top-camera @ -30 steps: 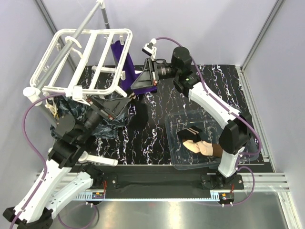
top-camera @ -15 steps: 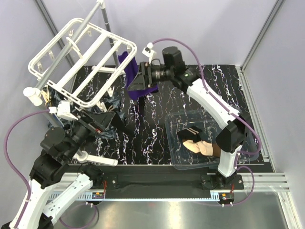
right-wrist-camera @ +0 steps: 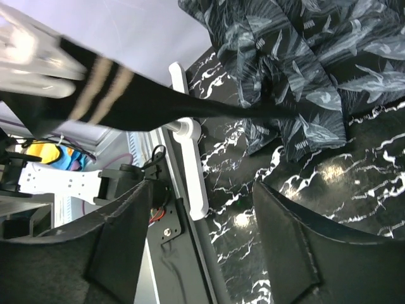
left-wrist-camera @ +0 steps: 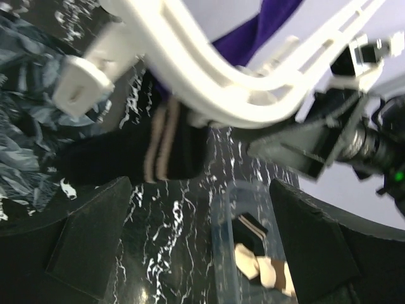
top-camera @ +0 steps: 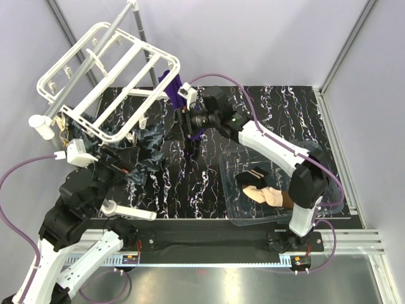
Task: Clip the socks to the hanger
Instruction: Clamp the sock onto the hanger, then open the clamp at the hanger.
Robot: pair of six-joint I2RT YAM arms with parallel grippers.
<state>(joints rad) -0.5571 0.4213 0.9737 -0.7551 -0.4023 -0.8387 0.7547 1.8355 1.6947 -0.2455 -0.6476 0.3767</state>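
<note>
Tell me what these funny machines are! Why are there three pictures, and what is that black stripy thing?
These are two robot arms bolted to a table. One picture looks down from above. The other two come from little cameras on each arm's wrist, so you see that arm's own fingers at the bottom. The left gripper and right gripper are both open and hold nothing. The stripy thing is a black sock hanging under the white hanger; it looks clipped on. More socks lie in a clear box, and a dark patterned cloth lies on the table.
</note>
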